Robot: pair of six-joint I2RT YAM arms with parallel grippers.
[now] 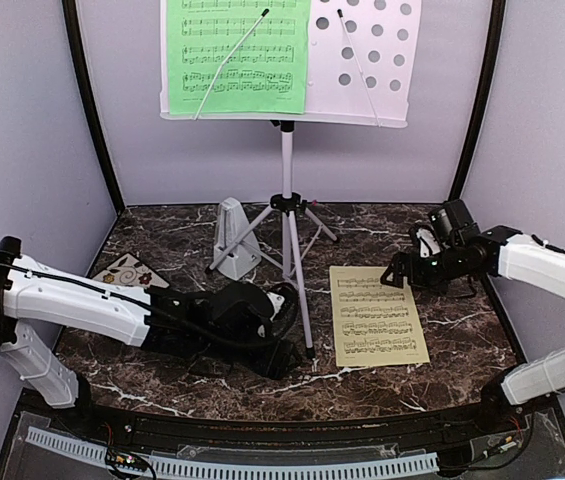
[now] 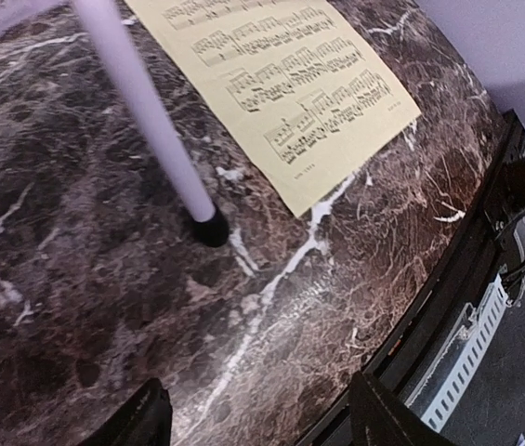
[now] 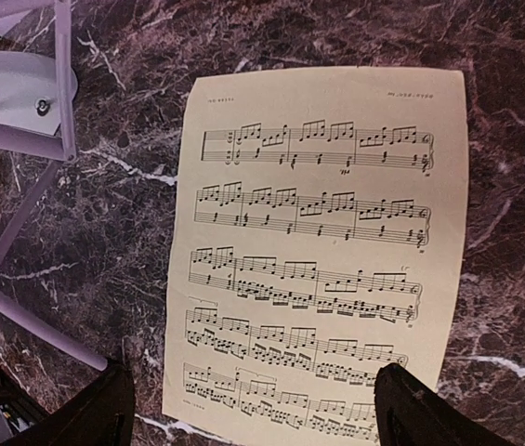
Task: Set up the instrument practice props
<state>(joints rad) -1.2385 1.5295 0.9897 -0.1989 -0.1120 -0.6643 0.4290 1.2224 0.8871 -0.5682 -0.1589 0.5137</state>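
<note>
Two grippers, both with jaws apart and empty: the left gripper (image 2: 257, 418) low beside a foot of the one white music stand (image 1: 286, 170), the right gripper (image 3: 253, 409) over the one pale-yellow sheet (image 1: 377, 315), lying flat on the table (image 1: 162, 225) just right of the stand's legs. Behind, one grey metronome (image 1: 232, 238) stands upright left of the pole; farthest, one green sheet (image 1: 239, 55) rests on the desk's left half.

Diffuse overhead light fills all three views: the pale walls (image 1: 22, 120) and white music stand (image 1: 322, 100) are bright without glare, and the dark marble table (image 1: 462, 370) carries only soft shadows. In the left wrist view the near stand leg (image 2: 141, 111) is blurred and the fingers (image 2: 139, 423) at the lower edge are dark and unfocused; the right wrist view renders the pale-yellow music sheet (image 3: 318, 251) sharply.
</note>
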